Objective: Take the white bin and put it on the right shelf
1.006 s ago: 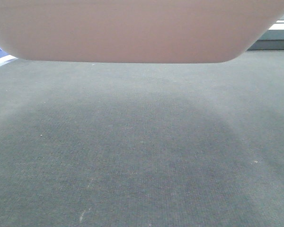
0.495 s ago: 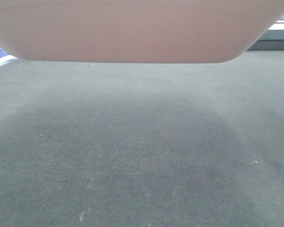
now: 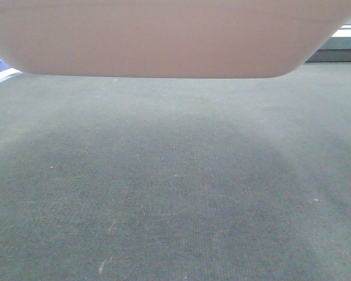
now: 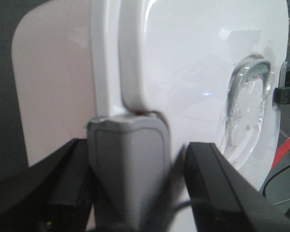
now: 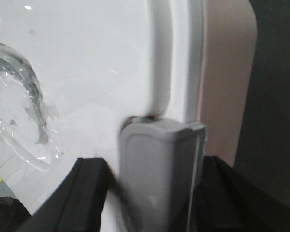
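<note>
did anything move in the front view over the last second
No visible change. The pale pinkish-white plastic bin fills the top of the front view above the grey carpet, in the same place in all three frames.

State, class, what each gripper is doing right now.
Left gripper: closed, holding the bin.
Right gripper: closed, holding the bin too.

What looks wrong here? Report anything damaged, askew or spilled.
One oddity: wrinkled clear film clings over the recessed handle in the lid of the white bin, crinkled and uneven at its edges. Nothing else stands out.
</note>
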Controlling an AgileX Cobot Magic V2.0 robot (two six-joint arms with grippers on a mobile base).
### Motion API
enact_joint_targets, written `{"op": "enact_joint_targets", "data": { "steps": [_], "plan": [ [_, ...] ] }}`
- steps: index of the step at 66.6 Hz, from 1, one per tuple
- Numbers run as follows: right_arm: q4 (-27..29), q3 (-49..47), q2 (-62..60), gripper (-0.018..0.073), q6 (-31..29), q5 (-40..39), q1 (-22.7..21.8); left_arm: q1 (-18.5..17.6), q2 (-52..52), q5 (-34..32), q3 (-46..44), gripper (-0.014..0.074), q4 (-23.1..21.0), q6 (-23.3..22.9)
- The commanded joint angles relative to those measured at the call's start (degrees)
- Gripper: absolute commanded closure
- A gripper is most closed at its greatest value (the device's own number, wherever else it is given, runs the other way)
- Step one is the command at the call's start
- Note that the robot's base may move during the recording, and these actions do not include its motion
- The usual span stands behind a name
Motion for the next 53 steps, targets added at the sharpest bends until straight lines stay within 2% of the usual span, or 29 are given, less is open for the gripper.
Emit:
{"op": "enact_joint_targets", "data": {
  "steps": [1, 53],
  "plan": [
    [8.8, -2.2, -0.9, 0.0136, -0.6, 6.4, 0.4, -0.9, -0.9, 2.6, -2.1, 0.0335, -10.1, 0.3],
    [8.8, -2.2, -0.8, 0.0136, -0.6, 4.4, 0.4, -0.9, -0.9, 2.6, -2.1, 0.0335, -10.1, 0.3]
  ]
}}
